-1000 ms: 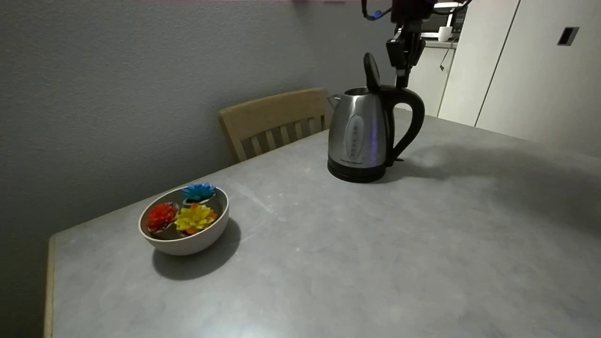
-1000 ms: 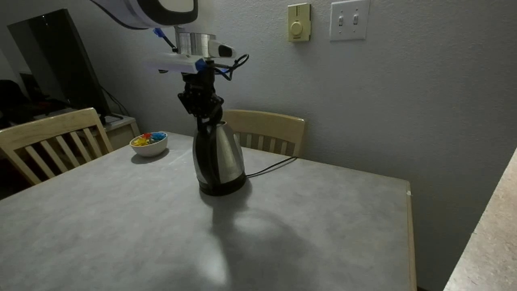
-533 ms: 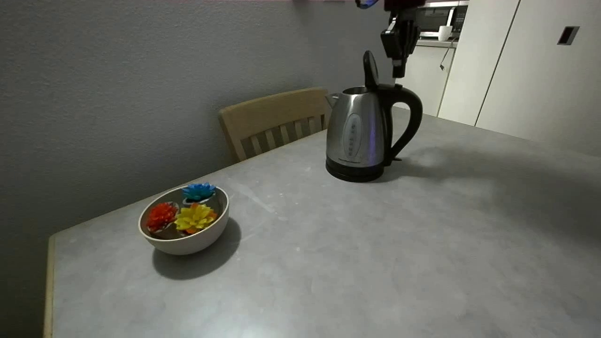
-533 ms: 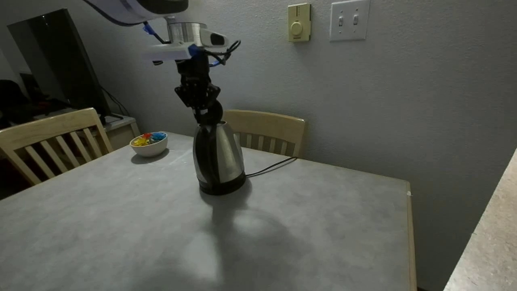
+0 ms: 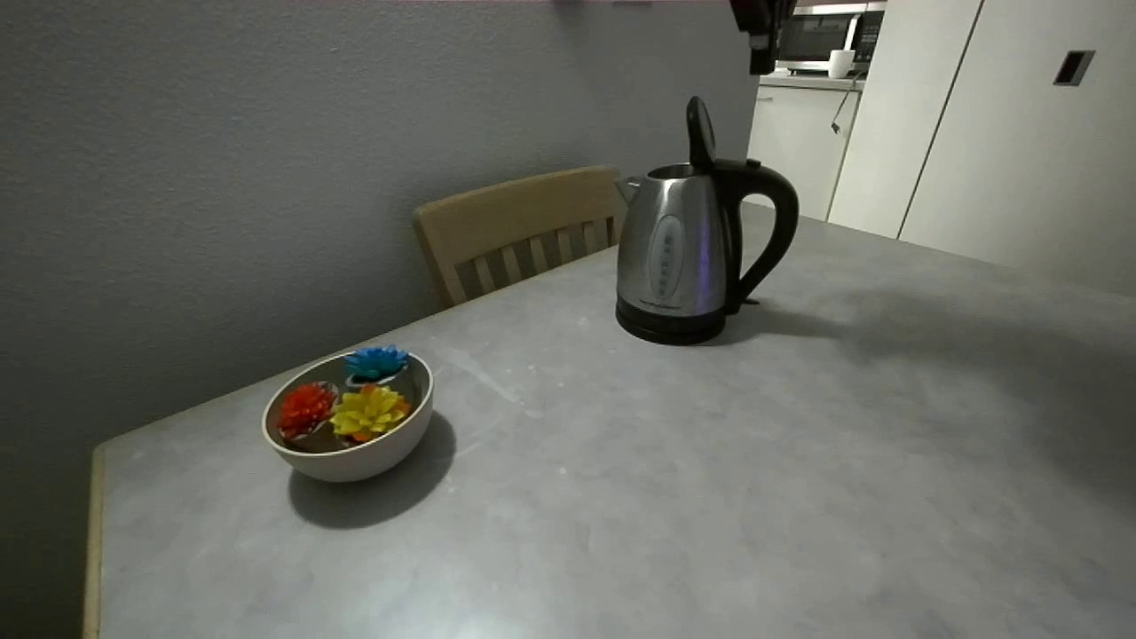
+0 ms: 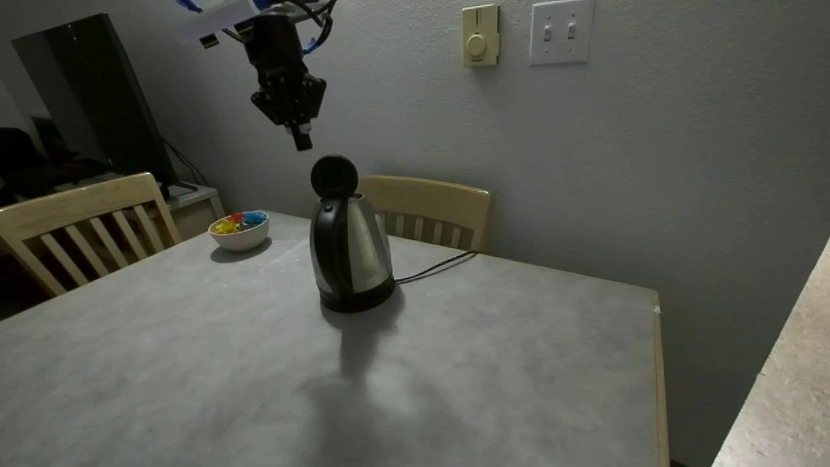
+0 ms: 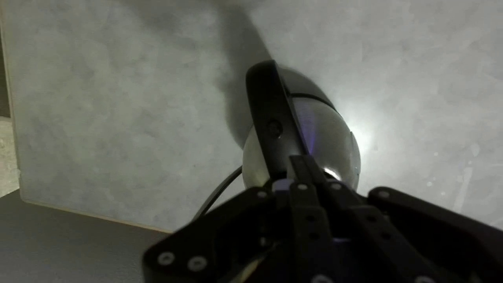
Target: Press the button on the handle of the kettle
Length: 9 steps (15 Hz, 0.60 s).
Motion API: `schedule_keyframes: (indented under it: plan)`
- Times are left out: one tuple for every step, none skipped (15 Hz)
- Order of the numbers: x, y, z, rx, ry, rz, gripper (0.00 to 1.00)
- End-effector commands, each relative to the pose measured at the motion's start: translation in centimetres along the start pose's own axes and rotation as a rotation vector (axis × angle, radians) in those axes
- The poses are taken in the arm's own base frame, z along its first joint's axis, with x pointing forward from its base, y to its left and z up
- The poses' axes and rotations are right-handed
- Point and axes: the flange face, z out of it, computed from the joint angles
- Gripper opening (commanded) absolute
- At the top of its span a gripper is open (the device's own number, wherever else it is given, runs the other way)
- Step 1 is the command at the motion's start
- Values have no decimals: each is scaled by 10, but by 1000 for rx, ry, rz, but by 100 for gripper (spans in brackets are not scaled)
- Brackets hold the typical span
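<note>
Button [image 7: 274, 128] on handle [image 7: 268, 98] of kettle [image 5: 672, 257]: below our gripper [image 6: 302, 143], not touching | handle's long axis points out ahead of gripper in wrist view | gripper fully closed, holding nothing | lid [image 6: 334, 176] raised; we judge the press done, backing away next

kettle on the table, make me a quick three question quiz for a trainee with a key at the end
1. True or false: the lid of the kettle stands open.
2. Where is the gripper?
a) clamped on the bowl
b) raised higher than the kettle, apart from it
c) resting on the table
3. Fill in: in the wrist view, the round button sits on the black, curved ____.

Key: 1 true; 2 b; 3 handle.
</note>
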Motion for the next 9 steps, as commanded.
schedule_keyframes:
  plan:
    - [-9, -3, -10, -9, -4, -14, 0]
    - [-10, -4, -12, -2, 4, -13, 0]
    - [-10, -5, -14, -7, 17, -13, 0]
    - [-11, -7, -16, -7, 24, -15, 0]
    - [-11, -8, -18, -8, 30, -19, 0]
    - [-11, -8, -19, -7, 35, -20, 0]
    - [-12, -9, -20, -10, 38, -25, 0]
    - [-11, -9, -21, -15, 47, -23, 0]
    - [-2, -8, -18, 0, 31, -13, 1]
